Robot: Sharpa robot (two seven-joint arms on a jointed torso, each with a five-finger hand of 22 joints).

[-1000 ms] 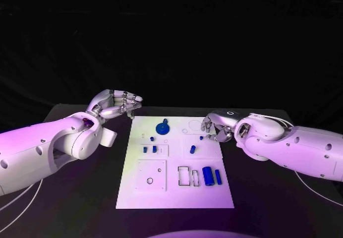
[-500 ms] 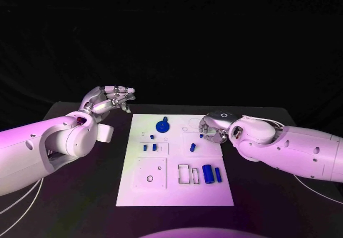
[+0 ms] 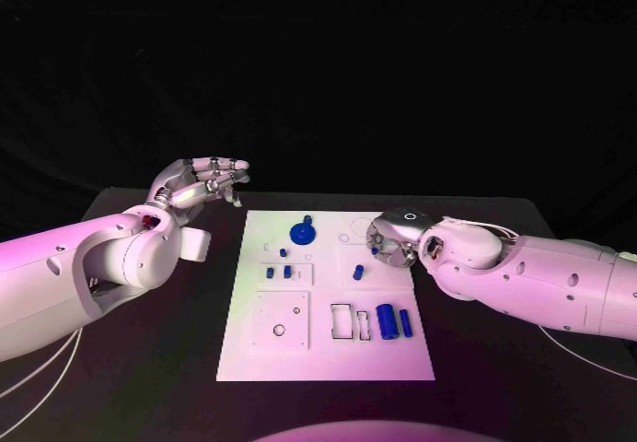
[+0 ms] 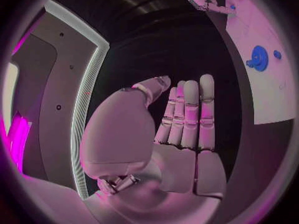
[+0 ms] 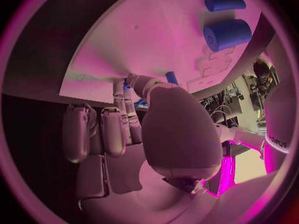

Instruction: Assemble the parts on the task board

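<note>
1. The left hand point(image 3: 202, 184) is raised over the desk point(image 3: 159, 304) off the board's far left corner, touching nothing. In its wrist view the fingers point(image 4: 190, 112) stand straight, side by side, with the thumb alongside them and nothing in the palm.
2. The board point(image 3: 325, 364) lies flat in the middle of the desk, its long side running away from the robot.
3. On the board's far part sits a round blue disc point(image 3: 303, 236) with a small knob just beyond it; the left wrist view shows the same disc point(image 4: 259, 58).
4. Nearer, left of centre, two short blue pegs point(image 3: 279, 273) stand close together, with a smaller peg just beyond them.
5. A lone blue pin point(image 3: 357, 272) stands near the board's middle, just beside the right hand.
6. Toward the near right, a thick blue cylinder point(image 3: 385, 323) and a thin rod point(image 3: 405, 323) lie side by side next to two rectangular cut-outs.
7. The right hand point(image 3: 393, 241) is down at the board's right edge, palm toward the board. In its wrist view the fingers point(image 5: 124, 112) curl down onto the white surface with blue showing at their tips; whether they grip it I cannot tell.
</note>
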